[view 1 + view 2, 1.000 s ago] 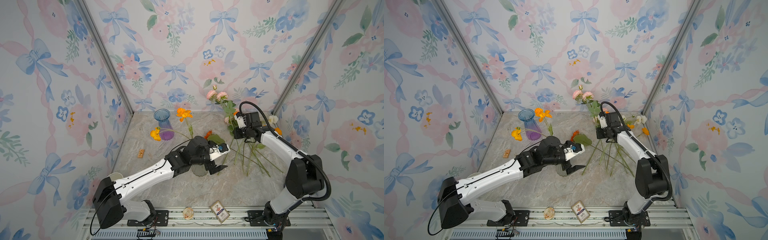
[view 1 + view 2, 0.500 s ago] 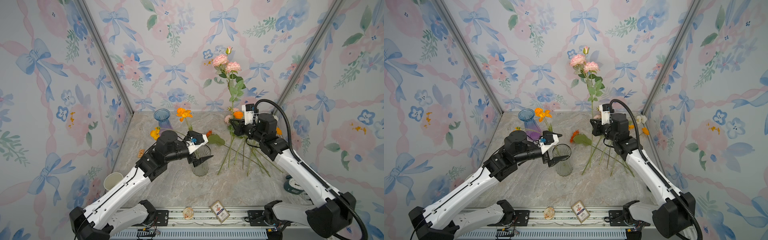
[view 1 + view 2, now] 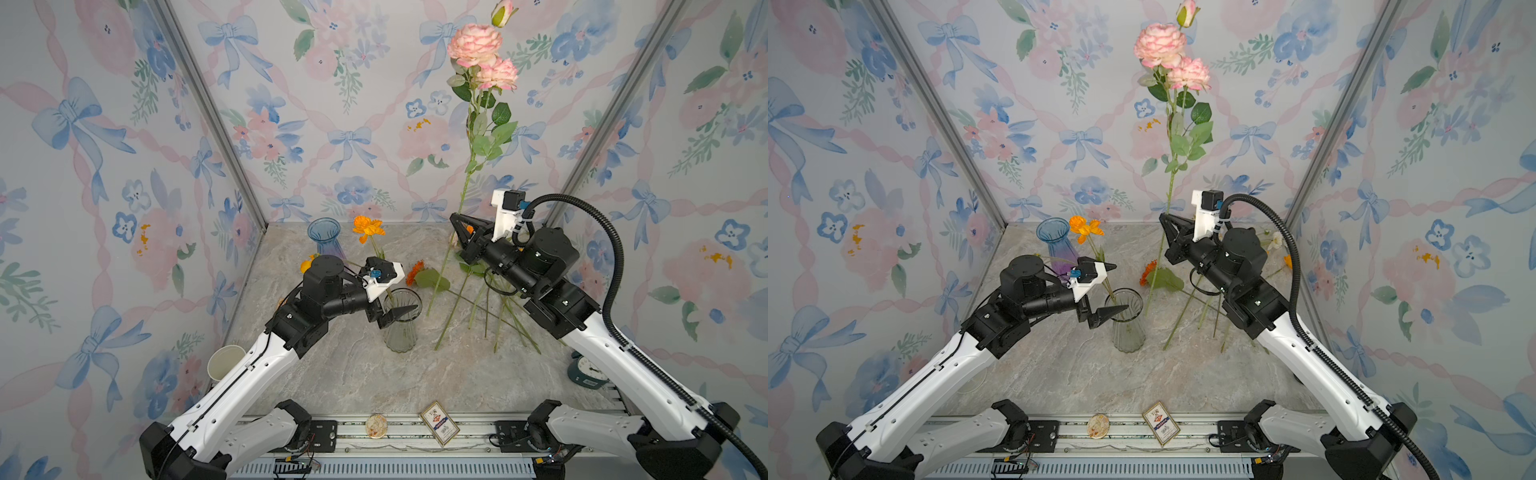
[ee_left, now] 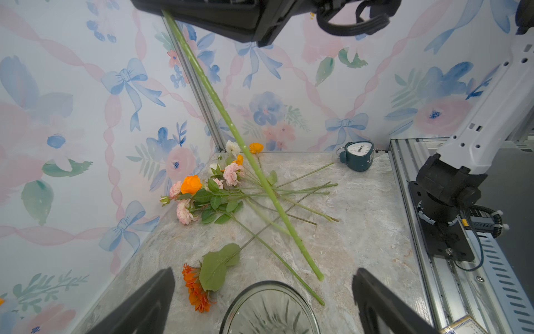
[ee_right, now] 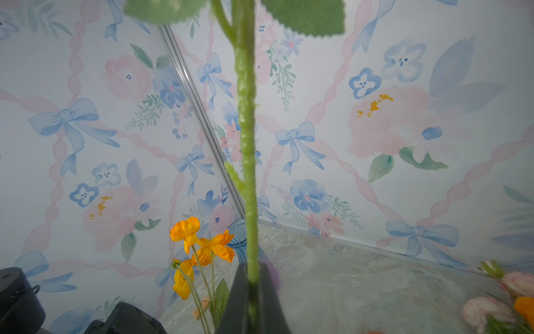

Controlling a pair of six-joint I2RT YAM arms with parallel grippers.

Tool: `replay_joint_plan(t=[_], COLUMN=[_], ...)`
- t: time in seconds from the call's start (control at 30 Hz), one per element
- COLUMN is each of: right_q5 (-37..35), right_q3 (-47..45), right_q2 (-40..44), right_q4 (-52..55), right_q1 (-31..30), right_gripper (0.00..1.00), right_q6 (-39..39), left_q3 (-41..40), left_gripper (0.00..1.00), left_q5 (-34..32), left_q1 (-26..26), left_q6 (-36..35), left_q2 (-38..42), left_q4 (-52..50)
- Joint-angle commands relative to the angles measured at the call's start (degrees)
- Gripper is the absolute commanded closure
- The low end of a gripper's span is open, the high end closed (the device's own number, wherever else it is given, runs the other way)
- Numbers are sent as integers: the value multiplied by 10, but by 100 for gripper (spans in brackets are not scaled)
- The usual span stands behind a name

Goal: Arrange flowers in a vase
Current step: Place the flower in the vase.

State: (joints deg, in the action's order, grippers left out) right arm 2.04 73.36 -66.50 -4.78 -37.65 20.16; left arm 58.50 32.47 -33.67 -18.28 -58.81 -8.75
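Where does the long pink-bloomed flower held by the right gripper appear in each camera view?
In a top view: the pink flower stands upright, right of centre, blooms near the upper edge.
In a top view: the flower stands near the centre.
Left wrist: only its thick green stem, crossing diagonally; blooms out of frame.
Right wrist: the stem crosses the picture's middle, clamped in the shut right gripper.
Shared landmark: the loose flowers lying on the table.

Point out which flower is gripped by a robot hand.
The tall green-stemmed flower with pink ruffled blooms, pinched upright in the right hand; no hand touches the other flowers.
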Motion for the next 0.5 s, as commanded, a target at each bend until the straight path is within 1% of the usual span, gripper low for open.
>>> replay_joint_plan(t=[0.0, 0.2, 0.33, 0.47], right_q5=[-33, -92, -102, -126], right_q3=[7, -67, -78, -104], right_q2=[-2, -17, -43, -60], right_q4=[-46, -150, -170, -200], right_q1=[-23, -67, -83, -105], right_gripper=[100, 100, 100, 100], right_q6=[-1, -6, -14, -42], left_q3=[-4, -4, -3, -3], left_gripper=[2, 2, 2, 2], left_q5=[20, 20, 25, 32], left_q1=[5, 6, 7, 7], left_q6=[-10, -11, -10, -9], left_q2=[-1, 0, 0, -2], left_q4=[1, 1, 1, 1])
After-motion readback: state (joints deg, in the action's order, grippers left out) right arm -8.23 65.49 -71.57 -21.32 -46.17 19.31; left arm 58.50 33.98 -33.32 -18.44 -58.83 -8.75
